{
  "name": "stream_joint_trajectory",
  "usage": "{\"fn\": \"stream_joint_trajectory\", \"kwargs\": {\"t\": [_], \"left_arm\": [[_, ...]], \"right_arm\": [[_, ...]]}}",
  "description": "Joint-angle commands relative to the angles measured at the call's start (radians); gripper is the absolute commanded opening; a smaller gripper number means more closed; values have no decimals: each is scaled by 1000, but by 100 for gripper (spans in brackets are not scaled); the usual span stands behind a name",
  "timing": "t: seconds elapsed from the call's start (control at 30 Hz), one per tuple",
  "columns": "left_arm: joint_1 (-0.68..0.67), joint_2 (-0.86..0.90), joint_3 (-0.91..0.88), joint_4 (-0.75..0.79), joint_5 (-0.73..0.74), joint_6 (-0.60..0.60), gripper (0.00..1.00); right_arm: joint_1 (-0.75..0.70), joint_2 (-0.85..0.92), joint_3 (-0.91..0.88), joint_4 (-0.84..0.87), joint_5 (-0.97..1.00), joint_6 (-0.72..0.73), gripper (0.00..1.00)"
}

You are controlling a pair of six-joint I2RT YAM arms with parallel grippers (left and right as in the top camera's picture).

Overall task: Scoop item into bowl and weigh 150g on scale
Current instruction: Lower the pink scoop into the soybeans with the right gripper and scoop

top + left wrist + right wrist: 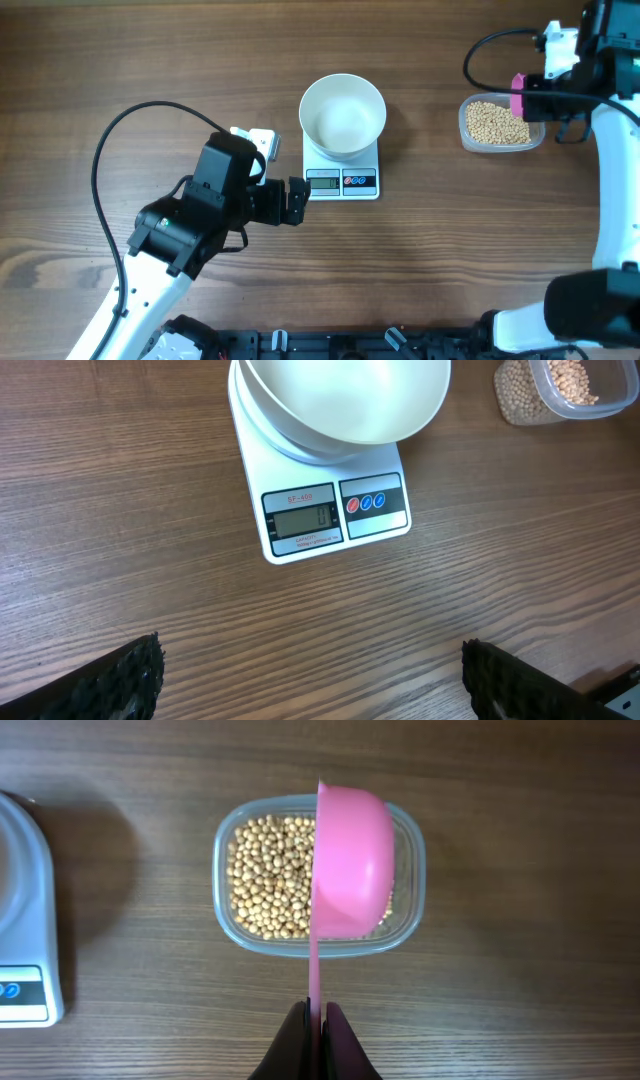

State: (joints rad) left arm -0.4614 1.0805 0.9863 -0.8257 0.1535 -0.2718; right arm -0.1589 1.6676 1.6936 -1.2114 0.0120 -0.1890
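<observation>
The right gripper (318,1015) is pressed together on the thin handle of a pink plastic scoop (352,865), pinching it near its end. The scoop cup is rolled onto its side over a clear rounded-rectangular plastic tub (218,870). Its straight rim faces the small round beige-yellow beans (265,870) heaped in the tub. This attitude probably presents the rim edge-on so that it can cut into the pile. Whether the cup carries any beans cannot be told.

The tub stands toward the far right corner of the brown wooden table (150,60), well apart from the weighing station.

The round plain white bowl (343,120) sits on the small flat white square kitchen scale (340,183) near the middle of the table. It covers the platform and leaves the display edge exposed toward the near edge. No beans are visible in the bowl, and the display appears to read zero. The transfer is therefore judged not yet begun.

The left gripper (297,201) is spread wide and holds nothing. It hangs just beside the display edge of the scale, on its left. From there its wrist camera looks straight at the display.
</observation>
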Motion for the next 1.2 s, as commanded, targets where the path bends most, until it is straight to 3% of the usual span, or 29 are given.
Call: {"fn": "stream_joint_trajectory", "kwargs": {"t": [0.0, 0.5, 0.83, 1.17], "left_arm": [[-3, 2, -8, 2, -13, -5, 100], [-3, 2, -8, 2, -13, -5, 100], [-3, 2, -8, 2, -13, -5, 100], [-3, 2, -8, 2, -13, -5, 100]], "right_arm": [[-3, 48, -1, 7, 44, -21, 4], [-7, 199, -49, 44, 38, -17, 4], [-16, 199, -82, 55, -167, -21, 4], [-196, 199, -107, 47, -439, -52, 4]]}}
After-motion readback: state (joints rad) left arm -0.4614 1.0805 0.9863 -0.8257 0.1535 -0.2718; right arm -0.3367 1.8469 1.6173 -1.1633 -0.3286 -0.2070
